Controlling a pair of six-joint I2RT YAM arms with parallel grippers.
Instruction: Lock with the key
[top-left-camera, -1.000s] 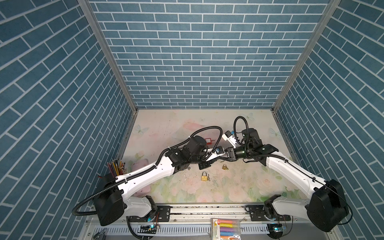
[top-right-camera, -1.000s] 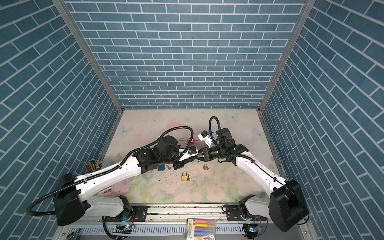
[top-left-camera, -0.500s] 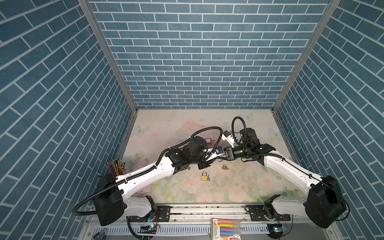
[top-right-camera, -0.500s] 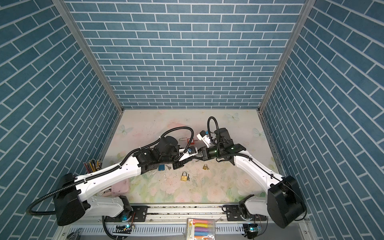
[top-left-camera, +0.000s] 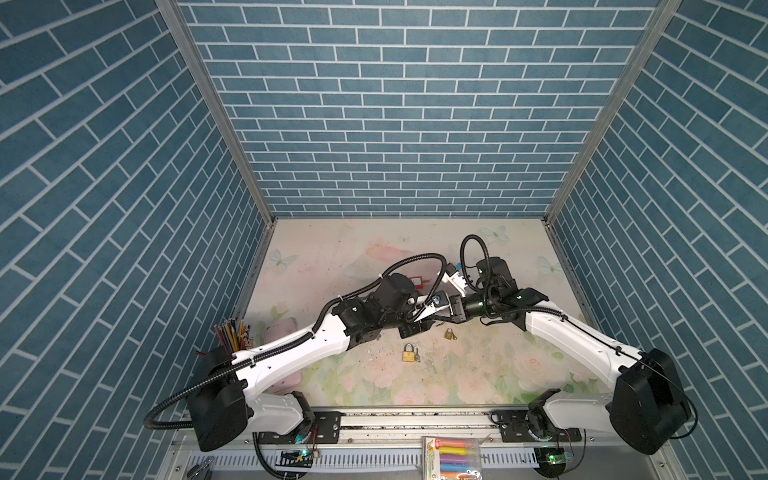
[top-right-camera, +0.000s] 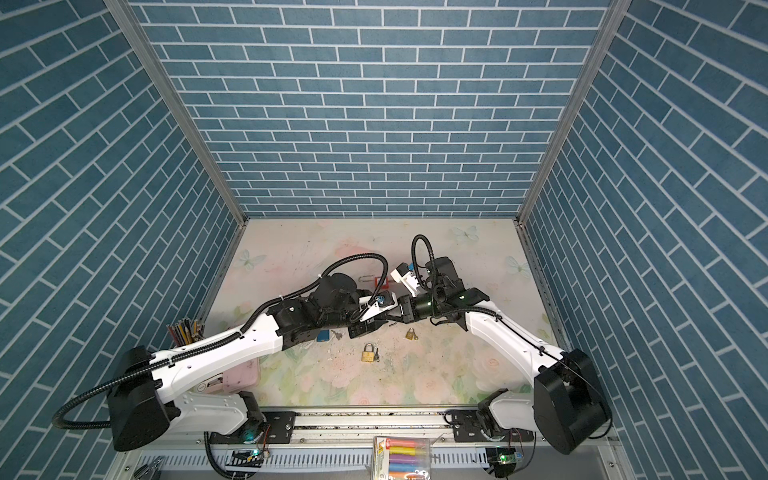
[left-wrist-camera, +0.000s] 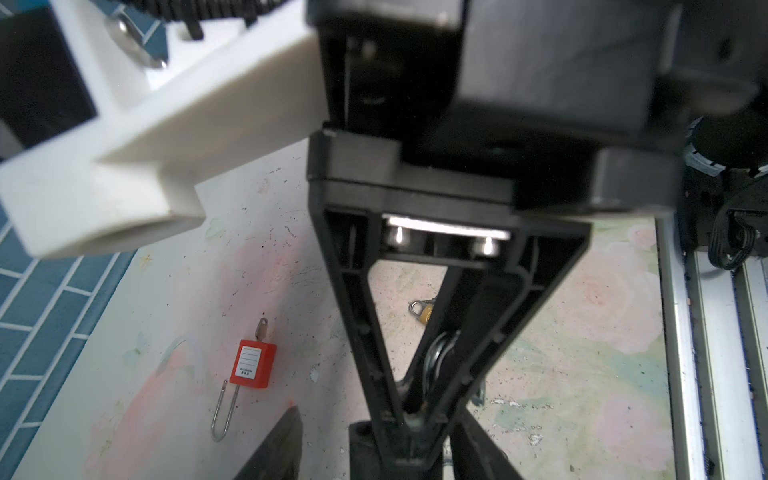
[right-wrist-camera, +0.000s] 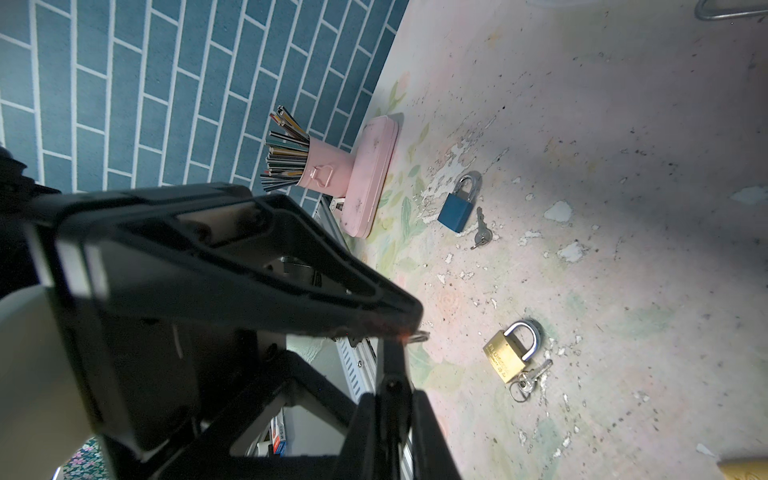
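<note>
My two grippers meet tip to tip above the middle of the floral table. The right gripper (right-wrist-camera: 392, 399) (top-left-camera: 436, 319) is shut on a thin dark piece with a silver ring, apparently the key (right-wrist-camera: 392, 365). The left gripper (left-wrist-camera: 376, 415) (top-left-camera: 415, 326) is open, with a finger on either side of that piece. On the table below lie a brass padlock (right-wrist-camera: 505, 353) (top-left-camera: 408, 353) with keys beside it and a small brass padlock (top-left-camera: 449, 333) (left-wrist-camera: 424, 311). A blue padlock (right-wrist-camera: 457, 210) with a key alongside and a red padlock (left-wrist-camera: 253, 363) with a long shackle lie there too.
A pink holder full of pencils (right-wrist-camera: 320, 174) and a pink case (right-wrist-camera: 370, 174) stand by the left wall. Blue brick walls (top-left-camera: 395, 124) close in three sides. A metal rail (top-left-camera: 415, 419) and a box of markers (top-left-camera: 451, 457) lie along the front edge.
My left gripper's jaws have opened. The right gripper has shifted slightly left, toward the left gripper, and stays shut on the dark piece.
</note>
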